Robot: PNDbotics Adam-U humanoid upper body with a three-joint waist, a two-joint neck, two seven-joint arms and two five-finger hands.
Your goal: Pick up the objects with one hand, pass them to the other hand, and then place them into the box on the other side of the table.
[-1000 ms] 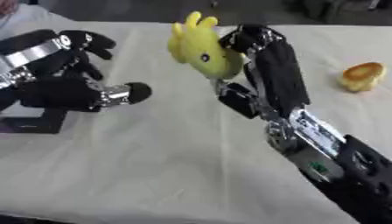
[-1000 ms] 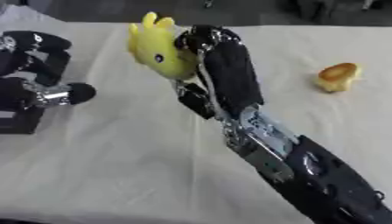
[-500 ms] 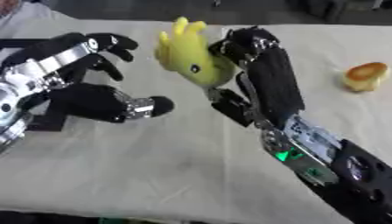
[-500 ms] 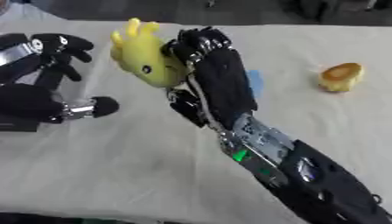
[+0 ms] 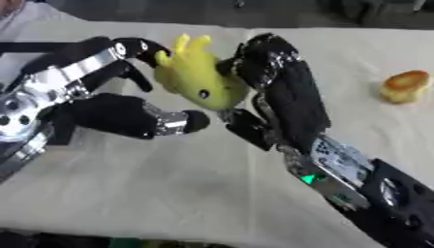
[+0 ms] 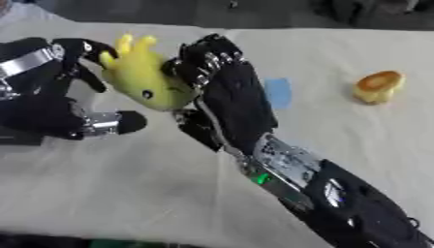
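- Closing the gap: the left robot hand (image 5: 101,97) has moved a little further in over the last second and now sits right against the yellow toy (image 5: 196,80); a second ago it was well apart, by the black box.
- Right robot hand (image 5: 275,72) holds the yellow toy above the bench (image 5: 152,193), fingers curled round its right side. It has carried the toy leftward across the bench to meet the other hand.
- Left robot hand state: spread wide, upper fingers (image 5: 135,47) arched over the top-left of the toy, thumb (image 5: 174,121) reaching under it. It looks like contact at the top, but I can't tell whether the fingers are actually pressing. Not wrapped round the toy yet.
- Toy location: mid-air, left of centre, between the two hands, its prongs pointing up and its dark eye facing the camera.
- Meaning for the task: pick-up looks done and the handover is at the receive point. Judgement: next is for the left hand to close on the toy, then the right hand to let go. Only then does transport to the box make sense.
- Risk, as I read it: the right hand covers much of the toy's right side, so the left has only the left half to grab; an early release could drop it on the bench.
- Box: only a dark shape behind the left arm, mostly hidden, so I can't confirm it.
- Also on the bench: an orange-yellow object (image 6: 378,86) far right and a blue patch (image 6: 277,93) beside the right arm, both untouched.
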